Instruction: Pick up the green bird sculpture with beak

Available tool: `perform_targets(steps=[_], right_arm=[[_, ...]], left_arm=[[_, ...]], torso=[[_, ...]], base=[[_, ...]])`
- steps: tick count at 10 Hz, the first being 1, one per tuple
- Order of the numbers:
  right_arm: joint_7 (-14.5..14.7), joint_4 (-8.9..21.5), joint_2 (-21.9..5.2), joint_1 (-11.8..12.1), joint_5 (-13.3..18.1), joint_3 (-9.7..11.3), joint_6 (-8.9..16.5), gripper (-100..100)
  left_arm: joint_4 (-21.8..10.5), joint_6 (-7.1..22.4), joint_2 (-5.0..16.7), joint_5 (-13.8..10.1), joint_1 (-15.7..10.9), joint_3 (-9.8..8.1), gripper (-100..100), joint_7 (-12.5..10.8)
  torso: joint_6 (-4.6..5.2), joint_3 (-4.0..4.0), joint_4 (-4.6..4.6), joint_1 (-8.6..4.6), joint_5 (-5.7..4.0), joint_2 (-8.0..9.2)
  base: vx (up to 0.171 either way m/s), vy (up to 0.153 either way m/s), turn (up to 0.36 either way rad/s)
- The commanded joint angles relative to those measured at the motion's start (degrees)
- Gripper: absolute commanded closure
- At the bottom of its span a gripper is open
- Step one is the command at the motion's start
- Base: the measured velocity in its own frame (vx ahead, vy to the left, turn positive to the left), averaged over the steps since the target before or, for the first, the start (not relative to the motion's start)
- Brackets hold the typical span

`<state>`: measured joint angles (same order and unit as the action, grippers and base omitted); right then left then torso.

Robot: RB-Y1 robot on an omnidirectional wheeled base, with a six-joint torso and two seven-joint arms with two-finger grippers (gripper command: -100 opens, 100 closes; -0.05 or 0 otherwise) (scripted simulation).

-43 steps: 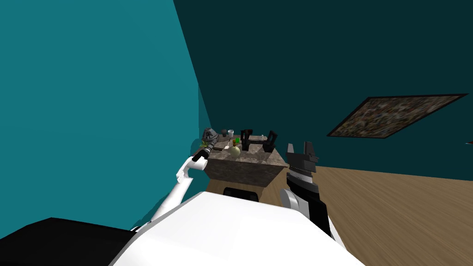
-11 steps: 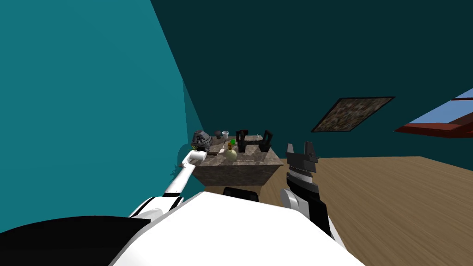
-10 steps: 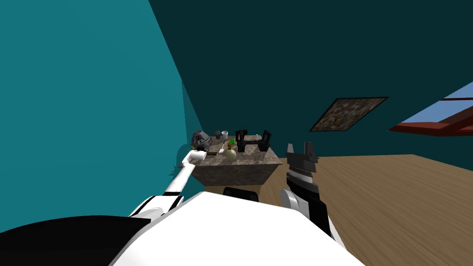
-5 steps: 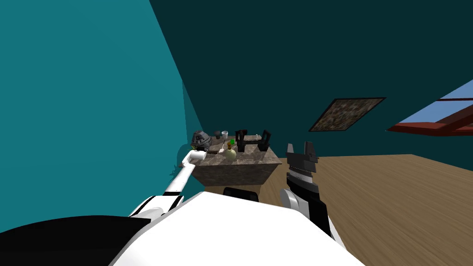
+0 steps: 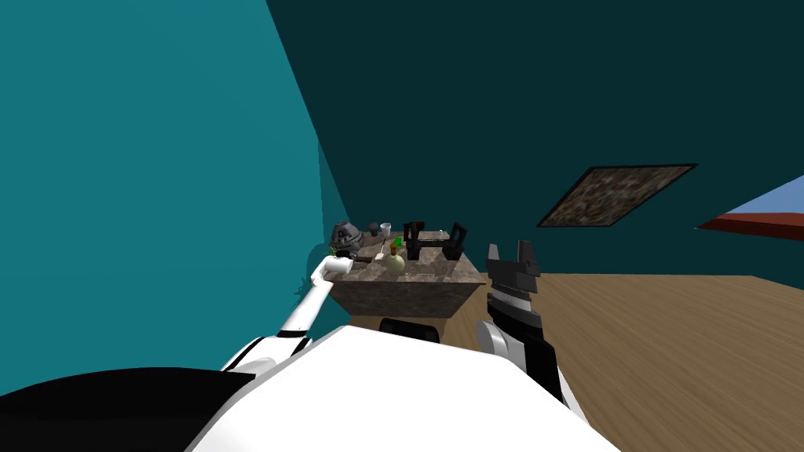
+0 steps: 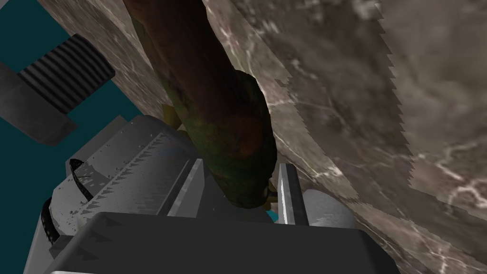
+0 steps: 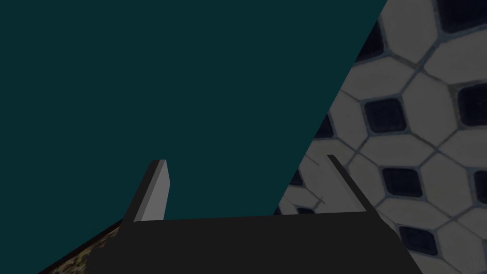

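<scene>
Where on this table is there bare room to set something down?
Bare stone runs along the table's near edge, from the pale vase to the right corner before the black stands. Crowded: the far left, with grey round object, cups and left gripper on the bird sculpture.

teal walls [image 5: 157, 157] | wood floor [image 5: 667, 353] | brown stone table [image 5: 408, 294] | framed picture [image 5: 616, 195]

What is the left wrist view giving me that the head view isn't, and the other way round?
Left wrist view: the left gripper shut on the sides of the dark green-brown bird sculpture. Head view: the right gripper, open, off to the table's right, and a pale vase on top. Both: the marbled table.
</scene>
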<state>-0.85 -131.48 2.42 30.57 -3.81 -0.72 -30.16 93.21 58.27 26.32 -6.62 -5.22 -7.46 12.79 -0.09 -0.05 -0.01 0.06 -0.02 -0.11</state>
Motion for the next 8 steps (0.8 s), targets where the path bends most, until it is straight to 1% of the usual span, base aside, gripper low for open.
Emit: perform_targets(steps=[1,6,7,8], right_arm=[[0.0,0.0,0.0,0.0,0.0,0.0,0.0,0],[0.0,0.0,0.0,0.0,0.0,0.0,0.0,0],[0.0,0.0,0.0,0.0,0.0,0.0,0.0,0],[0.0,0.0,0.0,0.0,0.0,0.0,0.0,0]], left_arm=[[2.1,1.1,-0.4,0.1,0.6,0.67,100,0.1],[9.3,4.5,-2.2,1.2,3.0,2.89,100,0.1],[8.5,3.9,-1.9,0.9,2.9,2.51,100,0.2],[8.7,4.1,-1.9,0.9,3.0,2.56,0,0.2]], torso=[[0.0,0.0,0.0,0.0,0.0,0.0],[0.02,0.06,0.05,-0.05,-0.03,0.07],[0.02,0.05,0.04,-0.05,-0.02,0.06],[0.05,0.06,0.04,-0.05,-0.02,0.09]], base=[[0.046,0.013,0.099],[0.04,0.012,0.105],[0.023,0.004,0.019],[0.0,0.0,0.0]])
